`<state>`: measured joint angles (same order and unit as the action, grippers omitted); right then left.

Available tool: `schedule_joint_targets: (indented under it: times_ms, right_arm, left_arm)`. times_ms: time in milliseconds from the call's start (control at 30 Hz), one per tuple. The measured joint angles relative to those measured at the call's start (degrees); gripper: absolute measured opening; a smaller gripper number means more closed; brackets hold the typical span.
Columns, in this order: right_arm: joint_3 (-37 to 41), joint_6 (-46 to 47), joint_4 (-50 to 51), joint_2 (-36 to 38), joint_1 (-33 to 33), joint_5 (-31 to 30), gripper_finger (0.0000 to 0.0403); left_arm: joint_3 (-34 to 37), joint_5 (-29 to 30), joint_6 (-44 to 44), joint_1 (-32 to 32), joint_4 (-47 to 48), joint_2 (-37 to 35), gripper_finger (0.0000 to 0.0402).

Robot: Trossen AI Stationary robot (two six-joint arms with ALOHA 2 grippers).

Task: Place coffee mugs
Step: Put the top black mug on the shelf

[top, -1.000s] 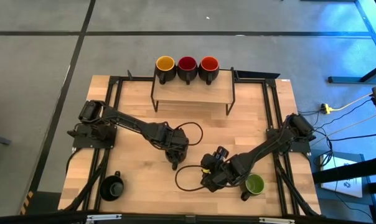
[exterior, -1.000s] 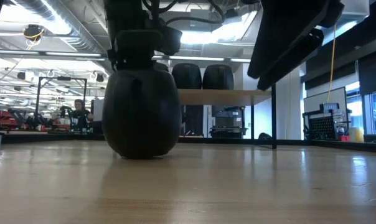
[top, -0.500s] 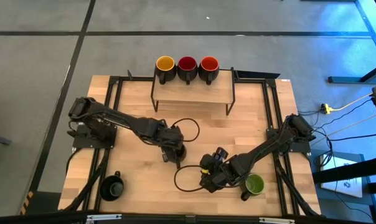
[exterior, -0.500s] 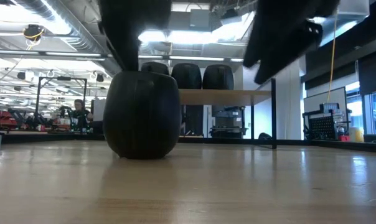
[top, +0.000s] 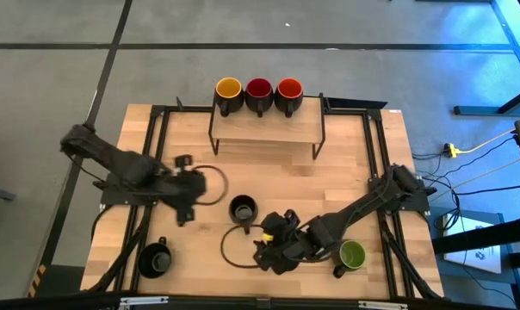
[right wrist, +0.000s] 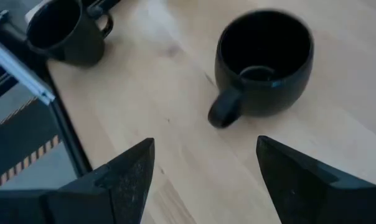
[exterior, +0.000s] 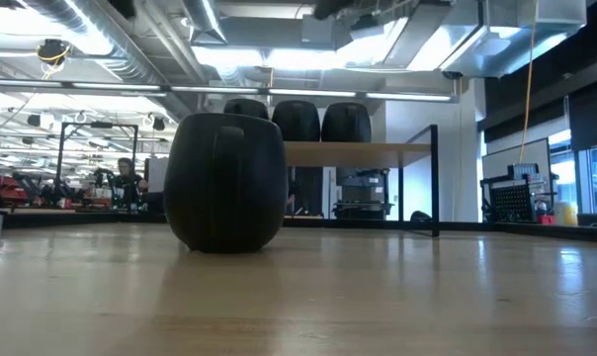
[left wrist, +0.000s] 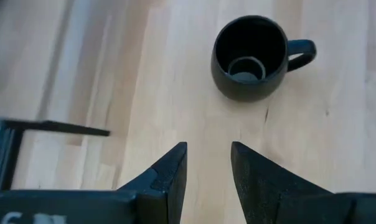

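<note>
In the low view only 1 black mug (exterior: 225,182) fills the near table (exterior: 298,297); both arms are out of that picture, and the 3 mugs on the shelf (exterior: 358,153) show only as dark backs, their insides hidden. A person (exterior: 127,178) sits far off in the room behind, too small to make out.

From above, the shelf mugs show their insides: yellow (top: 229,89), red (top: 258,88) and orange-red (top: 289,88), in a row at the back edge of the wooden shelf (top: 267,129). A black mug (top: 242,209) stands upright at mid-table, a second black mug (top: 155,257) near the front left corner, and a green mug (top: 352,255) at the front right, partly covered by the right arm.

The left gripper (left wrist: 208,171) is empty, its fingers a narrow gap apart, with the mid-table mug well ahead of it. The right gripper (right wrist: 203,168) is spread wide and empty, just beside that same mug, whose handle points toward it.

1 second ago the left gripper was closed down on this mug; it has since let go and drawn back to the left side of the table, blurred in the high view. The right gripper has edged left toward the mug. The mug itself has stayed put.
</note>
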<state>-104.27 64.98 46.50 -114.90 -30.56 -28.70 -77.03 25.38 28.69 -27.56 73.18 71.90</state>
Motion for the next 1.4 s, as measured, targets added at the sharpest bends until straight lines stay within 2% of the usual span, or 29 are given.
schedule_joint_targets:
  times_ms: [200,267,367,567,1067,1233,1400]
  right_arm:
    - [-14.6,9.1,12.1,-8.0,2.5,-0.1,0.0269]
    - [-17.4,15.0,14.9,-10.3,3.5,3.1,0.0269]
    - [-18.4,21.8,15.6,-12.7,4.6,8.1,0.0269]
    - [-18.4,28.1,14.2,-15.8,5.1,7.8,0.0269]
    - [-18.4,35.3,10.1,-24.1,5.1,-6.7,0.0269]
    - [-17.1,35.7,9.4,-24.1,5.0,-10.0,0.0269]
    - [-17.0,35.4,9.6,-24.1,5.1,-10.7,0.0256]
  left_arm:
    - [0.0,3.0,6.2,-8.1,4.1,-9.5,0.0119]
    - [0.0,3.1,7.8,-10.1,4.5,-12.1,0.0119]
    - [0.0,3.2,9.8,-12.3,4.4,-15.4,0.0119]
    - [0.0,4.1,10.1,-14.3,4.4,-18.9,0.0119]
    - [0.0,4.5,3.7,-14.3,4.4,-19.1,0.0119]
    - [0.0,5.2,3.7,-14.3,4.7,-19.0,0.0119]
    - [0.0,5.4,3.6,-14.3,4.8,-19.0,0.0119]
